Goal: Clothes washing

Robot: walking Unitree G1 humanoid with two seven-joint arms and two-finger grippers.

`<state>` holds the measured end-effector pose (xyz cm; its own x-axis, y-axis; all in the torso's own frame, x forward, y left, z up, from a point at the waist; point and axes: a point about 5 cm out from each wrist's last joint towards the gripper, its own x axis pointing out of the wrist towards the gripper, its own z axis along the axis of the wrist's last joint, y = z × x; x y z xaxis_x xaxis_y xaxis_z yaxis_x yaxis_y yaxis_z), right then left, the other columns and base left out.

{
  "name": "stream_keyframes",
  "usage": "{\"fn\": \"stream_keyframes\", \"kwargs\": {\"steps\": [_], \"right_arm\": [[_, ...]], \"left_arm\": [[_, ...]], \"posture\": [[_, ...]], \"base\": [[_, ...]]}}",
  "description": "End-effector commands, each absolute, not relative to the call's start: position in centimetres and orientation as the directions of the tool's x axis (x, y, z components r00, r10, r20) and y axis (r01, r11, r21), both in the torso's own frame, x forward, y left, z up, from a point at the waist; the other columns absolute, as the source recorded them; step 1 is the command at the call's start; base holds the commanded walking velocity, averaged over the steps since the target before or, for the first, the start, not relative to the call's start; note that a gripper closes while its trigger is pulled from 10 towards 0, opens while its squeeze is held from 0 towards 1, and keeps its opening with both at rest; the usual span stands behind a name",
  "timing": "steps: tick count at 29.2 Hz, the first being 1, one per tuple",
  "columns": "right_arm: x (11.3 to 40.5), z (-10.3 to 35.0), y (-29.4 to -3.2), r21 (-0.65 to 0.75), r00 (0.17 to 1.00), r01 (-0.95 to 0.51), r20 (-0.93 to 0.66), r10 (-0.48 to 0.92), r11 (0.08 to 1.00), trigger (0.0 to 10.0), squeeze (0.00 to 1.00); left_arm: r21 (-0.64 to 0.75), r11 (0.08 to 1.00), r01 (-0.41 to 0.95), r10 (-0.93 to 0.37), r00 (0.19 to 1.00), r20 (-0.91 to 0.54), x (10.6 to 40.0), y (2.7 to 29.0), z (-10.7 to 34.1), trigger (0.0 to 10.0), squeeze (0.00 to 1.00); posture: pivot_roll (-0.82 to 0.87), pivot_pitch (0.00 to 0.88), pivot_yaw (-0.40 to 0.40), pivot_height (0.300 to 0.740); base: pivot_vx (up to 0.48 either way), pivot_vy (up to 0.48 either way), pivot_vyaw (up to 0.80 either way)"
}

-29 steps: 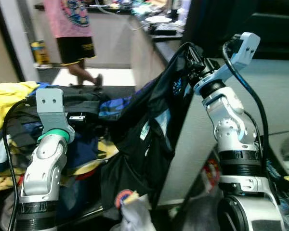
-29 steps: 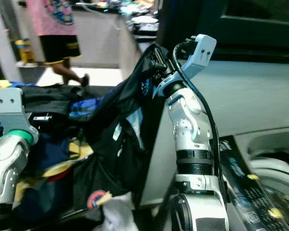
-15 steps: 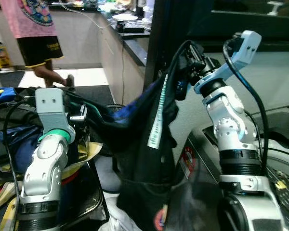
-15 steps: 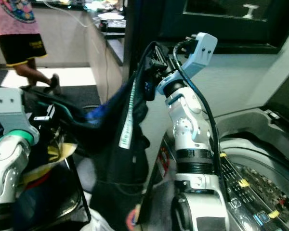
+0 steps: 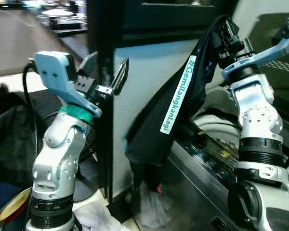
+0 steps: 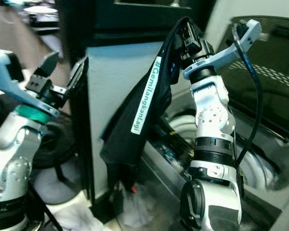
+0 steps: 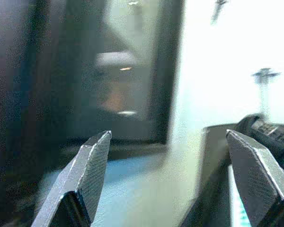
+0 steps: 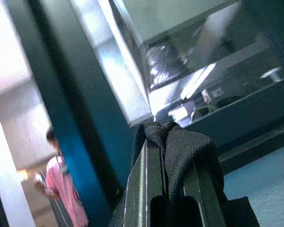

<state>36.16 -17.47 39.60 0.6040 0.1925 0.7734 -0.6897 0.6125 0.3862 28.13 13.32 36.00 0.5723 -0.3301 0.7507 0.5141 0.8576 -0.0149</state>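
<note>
Both head views were dim and cool-toned, with motion blur smearing the upper left corner and the left arm. The green lettering on the dark garment [image 5: 177, 96] stayed readable. The left wrist view was soft and overexposed at its pale wall; the right wrist view showed bright glare beside deep shadow.

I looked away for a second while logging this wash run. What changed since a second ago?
The camera swung from the clothes pile toward the washing machine. The left end effector let go of the black garment and is now open and empty. The right end effector still holds the garment raised, now hanging beside the machine.
</note>
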Motion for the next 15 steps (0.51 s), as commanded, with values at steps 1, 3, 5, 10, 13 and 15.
{"fn": "stream_keyframes", "kwargs": {"steps": [1,3,5,10,13,15], "right_arm": [[35.2,41.3,-18.9,0.37,0.54,-0.722,0.83,0.142,0.585,10.0,0.0],[35.1,41.6,-19.3,0.358,0.532,-0.722,0.835,0.143,0.592,10.0,0.0],[35.2,41.5,-19.2,0.348,0.545,-0.708,0.823,0.162,0.614,10.0,0.0],[35.8,39.9,-16.6,0.25,0.608,-0.639,0.744,0.279,0.728,10.0,0.0],[36.1,38.7,-15.0,0.193,0.641,-0.604,0.694,0.327,0.773,10.0,0.0],[36.2,38.0,-13.8,0.166,0.653,-0.598,0.668,0.356,0.784,10.0,0.0]], "left_arm": [[0.007,0.838,0.546,-0.358,0.54,0.762,27.7,12.8,36.5,10.0,0.0],[-0.01,0.873,0.487,-0.319,0.587,0.744,28.1,13.4,36.4,10.0,0.0],[-0.004,0.919,0.393,-0.278,0.655,0.703,28.9,14.1,36.0,10.0,0.0],[0.069,0.994,0.084,-0.109,0.811,0.574,31.2,17.3,34.3,10.0,0.0],[0.119,0.993,0.002,-0.069,0.828,0.557,31.2,18.4,34.4,10.0,0.0],[0.143,0.983,-0.113,0.015,0.831,0.555,31.2,19.9,34.8,10.0,0.0]], "posture": [[0.01,0.014,-0.032,0.74],[0.01,0.014,-0.032,0.74],[0.02,0.009,-0.033,0.74],[0.02,0.008,-0.036,0.74],[0.03,0.006,-0.038,0.74],[0.03,0.005,-0.039,0.74]], "base": [[0.0,0.0,-0.8],[0.0,0.0,-0.8],[0.0,0.0,-0.8],[0.0,0.0,-0.8],[0.0,0.0,-0.8],[0.0,0.0,-0.8]]}}
